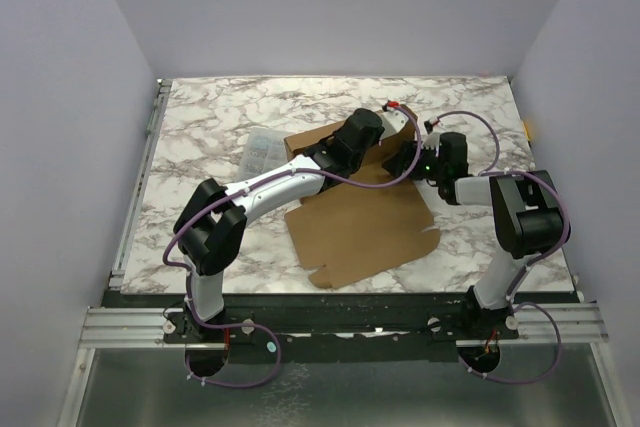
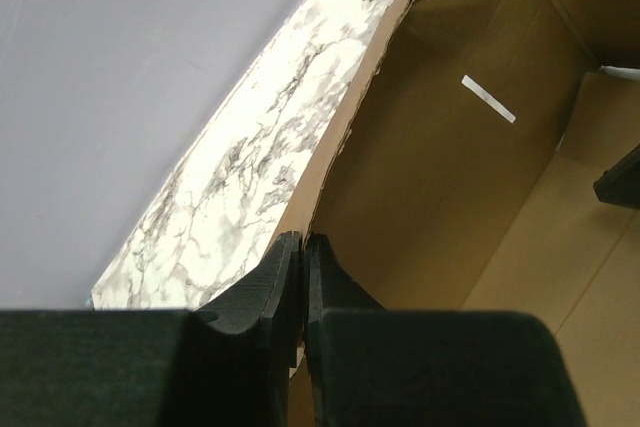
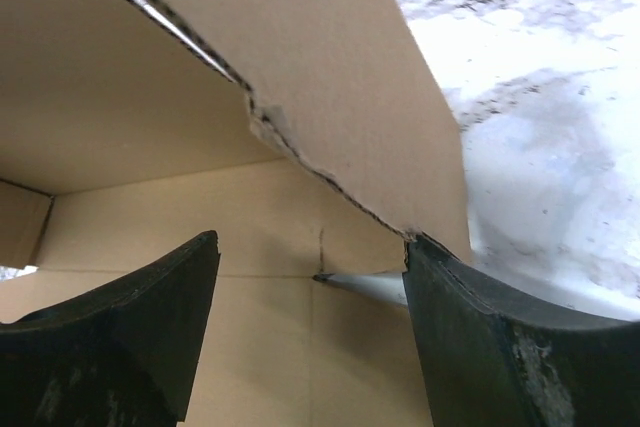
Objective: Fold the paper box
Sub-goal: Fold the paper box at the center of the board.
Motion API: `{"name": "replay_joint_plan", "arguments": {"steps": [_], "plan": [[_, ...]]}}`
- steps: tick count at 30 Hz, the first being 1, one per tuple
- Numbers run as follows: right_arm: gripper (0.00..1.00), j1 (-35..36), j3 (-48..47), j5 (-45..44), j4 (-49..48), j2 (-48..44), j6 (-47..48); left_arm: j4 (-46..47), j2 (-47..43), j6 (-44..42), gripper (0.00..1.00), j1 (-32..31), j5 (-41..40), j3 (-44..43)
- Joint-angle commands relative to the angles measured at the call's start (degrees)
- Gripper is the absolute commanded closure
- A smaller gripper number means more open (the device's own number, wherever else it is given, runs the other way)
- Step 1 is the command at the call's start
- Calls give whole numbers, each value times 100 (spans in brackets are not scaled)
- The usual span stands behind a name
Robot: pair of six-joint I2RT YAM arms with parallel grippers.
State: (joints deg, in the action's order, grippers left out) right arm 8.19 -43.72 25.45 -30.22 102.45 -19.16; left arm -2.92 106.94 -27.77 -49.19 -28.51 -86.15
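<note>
Two grippers on the paper box (image 1: 365, 232), mid-frame on the marble table (image 1: 200, 147) in the top view: flat panel toward the bottom, walls raised toward the top. Clenched on the edge of a raised wall, lower centre of its wrist view: left gripper (image 2: 300, 247). Released, jaws wide, a flap edge between them and touching the finger at frame right (image 3: 480, 327): right gripper (image 3: 310, 237). Clear plastic case (image 1: 262, 152) just left of the box.

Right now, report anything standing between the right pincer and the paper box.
Nothing visible does. The open right pincer faces the paper box directly, and a raised flap's edge lies right at one fingertip.
</note>
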Motion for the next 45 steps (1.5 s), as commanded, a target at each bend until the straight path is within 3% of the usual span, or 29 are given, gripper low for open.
{"name": "replay_joint_plan", "arguments": {"steps": [1,21,33,36,45], "plan": [[24,6,180,422,-505,-171,-163,-196,-59,387,96,-13,398,10],[44,420,32,788,133,-348,510,-284,-4,465,96,-16,467,-33],[63,487,-531,499,1173,401,951,-352,-59,501,96,-27,504,26],[63,619,-558,344,1289,407,1067,-359,-59,498,96,-26,513,24],[50,755,-341,80,1189,-64,1207,-386,-50,502,96,-25,496,45]]}}
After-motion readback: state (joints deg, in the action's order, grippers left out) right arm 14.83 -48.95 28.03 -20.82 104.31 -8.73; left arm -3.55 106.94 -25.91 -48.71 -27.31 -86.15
